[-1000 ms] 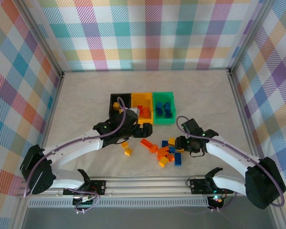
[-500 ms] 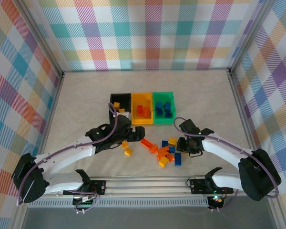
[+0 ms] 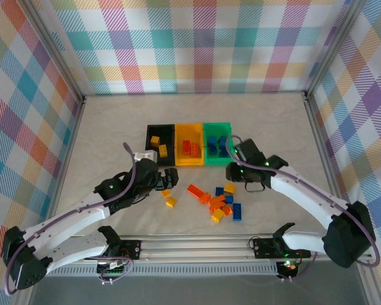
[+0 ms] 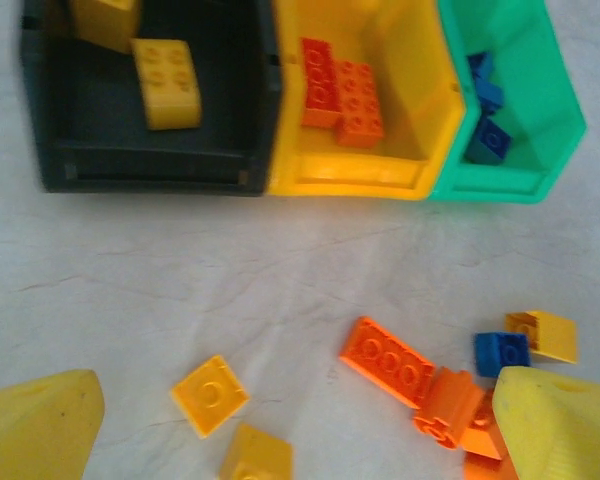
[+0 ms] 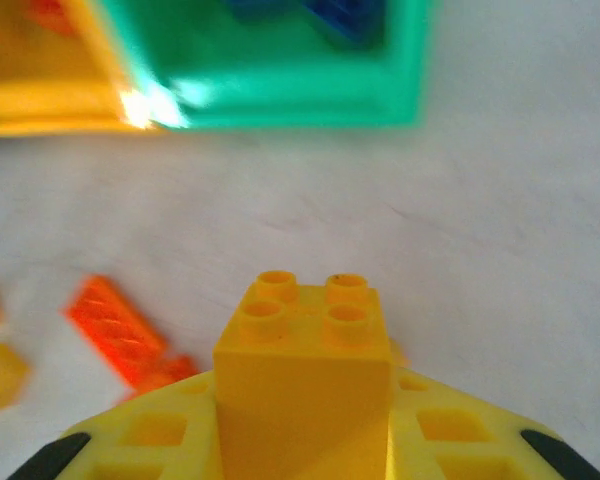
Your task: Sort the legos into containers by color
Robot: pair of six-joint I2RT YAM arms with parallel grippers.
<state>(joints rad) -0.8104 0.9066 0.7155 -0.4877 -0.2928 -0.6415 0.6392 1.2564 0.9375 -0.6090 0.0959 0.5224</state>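
Observation:
The containers stand in a row: black (image 3: 148,136), yellow-orange (image 3: 190,163) and green (image 3: 218,124). Yellow legos (image 4: 167,83) lie in the black one (image 4: 150,172), orange legos (image 4: 342,90) in the yellow-orange one (image 4: 350,178), blue legos (image 4: 488,140) in the green one (image 4: 545,105). My right gripper (image 3: 235,173) hovers near the green bin's front corner, shut on a yellow lego (image 5: 305,360). The left gripper (image 3: 169,179) hangs open (image 4: 295,445) over two loose yellow legos (image 4: 210,395) and an orange plate (image 4: 398,360).
Loose legos lie in front of the bins: an orange plate (image 3: 195,192), yellow pieces (image 3: 170,202), a blue one (image 3: 237,211) and others in a small pile (image 3: 219,206). Plaid walls close in the table on three sides.
The right gripper has shut on a yellow lego in the pile and carried it up toward the bins. The left arm has moved left toward the loose yellow pieces.

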